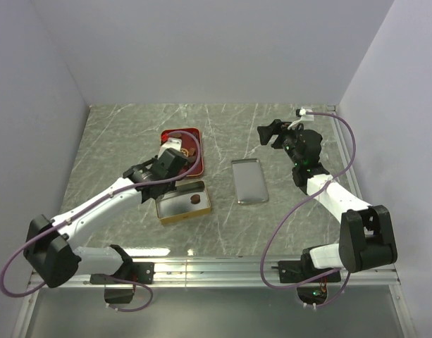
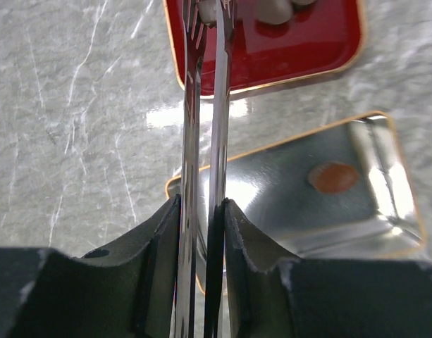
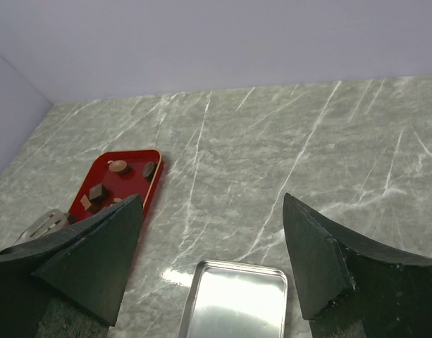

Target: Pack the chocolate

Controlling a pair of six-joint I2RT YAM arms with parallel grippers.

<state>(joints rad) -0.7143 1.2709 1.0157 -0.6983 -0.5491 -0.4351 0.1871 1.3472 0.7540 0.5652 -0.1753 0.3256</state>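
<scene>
One round brown chocolate piece in the gold tin, alone on the shiny floor. Other pieces loose in the red tray just behind the tin. Over that tray, metal tongs, blades squeezed almost together with only a sliver of gap; no telling of any catch at the tips. Left gripper clenched on the tongs. Right gripper spread wide, grasping nothing, above the marble table near a silver lid.

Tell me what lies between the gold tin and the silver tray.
Nothing. The top view shows only bare marble tabletop between the gold tin and the silver tray.
</scene>
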